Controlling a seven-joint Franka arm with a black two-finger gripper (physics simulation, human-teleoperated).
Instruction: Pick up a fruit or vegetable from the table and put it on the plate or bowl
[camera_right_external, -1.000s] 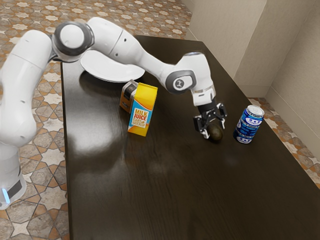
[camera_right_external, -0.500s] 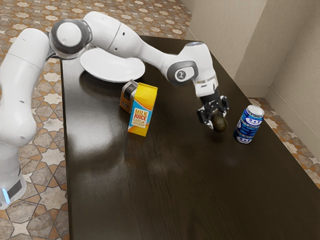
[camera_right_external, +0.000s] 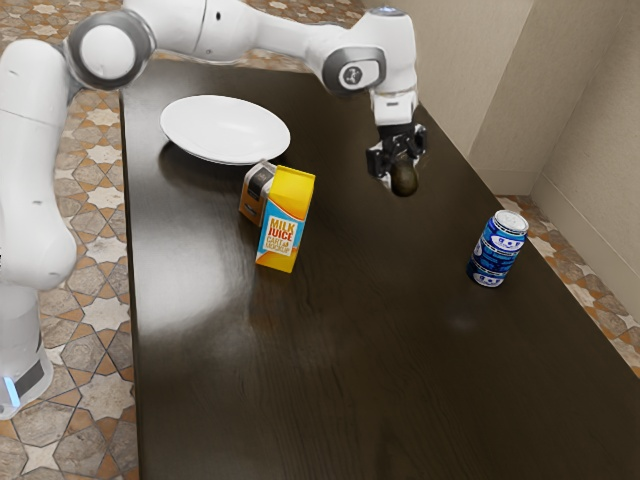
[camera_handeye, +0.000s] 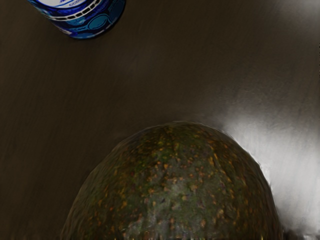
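Observation:
A dark green avocado (camera_right_external: 405, 179) hangs in the air above the dark table, with my gripper (camera_right_external: 398, 165) shut on it. In the wrist view the avocado (camera_handeye: 172, 187) looms large just under my hand, speckled with brown. The white plate (camera_right_external: 224, 129) lies near the table's far end, toward the exterior view's left of my gripper and well apart from it.
A yellow milk-juice carton (camera_right_external: 284, 219) stands mid-table with a small orange carton (camera_right_external: 256, 193) behind it. A blue can (camera_right_external: 496, 249) stands near the exterior view's right edge of the table (camera_right_external: 350, 380); the blue can (camera_handeye: 80, 15) also appears under my hand's camera.
My gripper lifted the avocado off the table beside the blue can and carried it up and toward the plate's end of the table.

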